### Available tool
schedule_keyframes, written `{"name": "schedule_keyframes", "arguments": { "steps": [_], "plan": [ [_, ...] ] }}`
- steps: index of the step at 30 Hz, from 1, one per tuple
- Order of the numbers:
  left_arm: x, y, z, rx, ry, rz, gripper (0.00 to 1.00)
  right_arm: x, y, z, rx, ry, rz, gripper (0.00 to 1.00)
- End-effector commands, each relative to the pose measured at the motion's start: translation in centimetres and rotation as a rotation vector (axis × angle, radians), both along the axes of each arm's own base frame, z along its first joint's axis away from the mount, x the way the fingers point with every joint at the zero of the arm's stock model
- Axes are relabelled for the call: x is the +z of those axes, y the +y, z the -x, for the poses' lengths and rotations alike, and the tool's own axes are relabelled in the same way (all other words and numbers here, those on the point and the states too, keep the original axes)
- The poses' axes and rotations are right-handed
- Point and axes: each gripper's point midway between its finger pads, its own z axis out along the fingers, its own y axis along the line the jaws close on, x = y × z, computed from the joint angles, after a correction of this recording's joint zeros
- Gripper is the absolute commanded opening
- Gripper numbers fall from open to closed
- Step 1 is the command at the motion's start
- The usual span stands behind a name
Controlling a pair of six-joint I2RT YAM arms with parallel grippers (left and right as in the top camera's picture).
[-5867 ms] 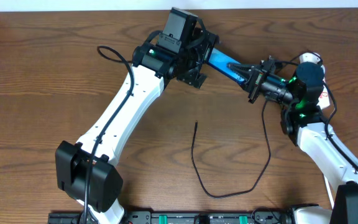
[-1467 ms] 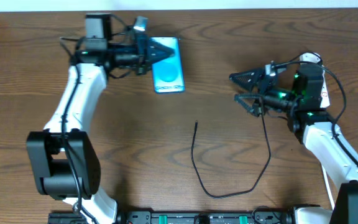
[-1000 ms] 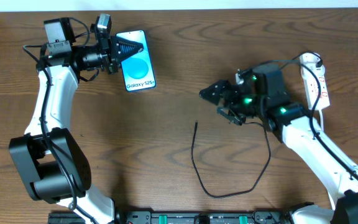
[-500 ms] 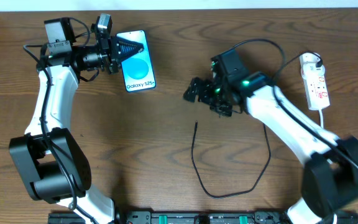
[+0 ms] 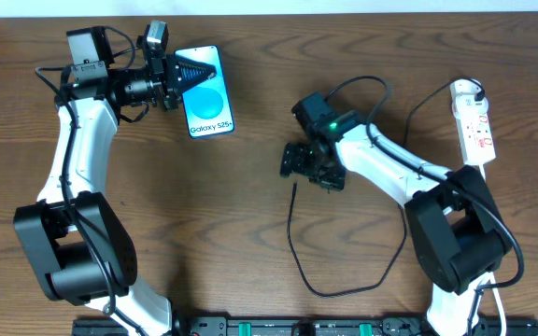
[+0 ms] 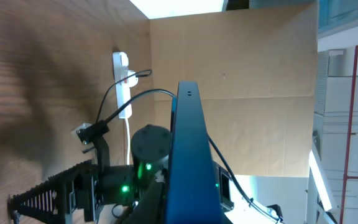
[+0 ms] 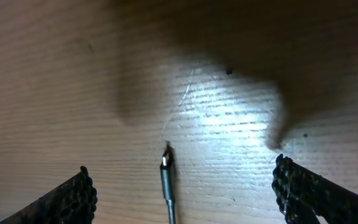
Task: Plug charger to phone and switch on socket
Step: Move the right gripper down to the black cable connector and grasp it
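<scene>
While the left gripper (image 5: 194, 71) pinches the phone (image 5: 208, 105) by its upper end, blue screen facing up, at the far left of the wooden table (image 5: 390, 47), the right gripper (image 5: 304, 166) hovers mid-table with its fingers (image 7: 67, 198) spread wide. The charger's (image 5: 290, 233) small plug tip (image 7: 166, 167) lies on the wood between those fingers, untouched. From there the thin cable loops toward the near edge and back up under the right forearm, to its other end at the white socket. The white socket (image 5: 472, 117) lies at the far right, well apart from both grippers, with the arm's own thicker black cables (image 5: 362, 84) arching between. Compared with half a second ago, the right gripper has come nearer the tip and closed slightly; the left arm and phone are unchanged.
</scene>
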Motion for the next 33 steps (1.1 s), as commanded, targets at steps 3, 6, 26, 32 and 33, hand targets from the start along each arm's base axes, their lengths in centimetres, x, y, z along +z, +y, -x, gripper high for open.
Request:
{"name": "schedule_keyframes", "arguments": {
  "steps": [3, 6, 26, 32, 33],
  "plan": [
    [1.0, 0.0, 0.5, -0.031, -0.036, 0.03, 0.07, 0.3, 0.3, -0.2, 0.015, -0.078, 0.099, 0.88],
    [1.0, 0.0, 0.5, -0.03, -0.036, 0.029, 0.08, 0.1, 0.6, 0.0, 0.021, -0.09, 0.124, 0.86],
    [1.0, 0.0, 0.5, -0.031, -0.036, 0.03, 0.07, -2.9, 1.0, 2.2, 0.076, -0.066, 0.245, 0.64],
    [1.0, 0.0, 0.5, -0.03, -0.036, 0.029, 0.07, -2.9, 1.0, 2.9, 0.076, -0.047, 0.259, 0.54],
    [1.0, 0.0, 0.5, -0.03, -0.036, 0.029, 0.08, -3.0, 1.0, 3.0, 0.077, -0.045, 0.26, 0.54]
  ]
}}
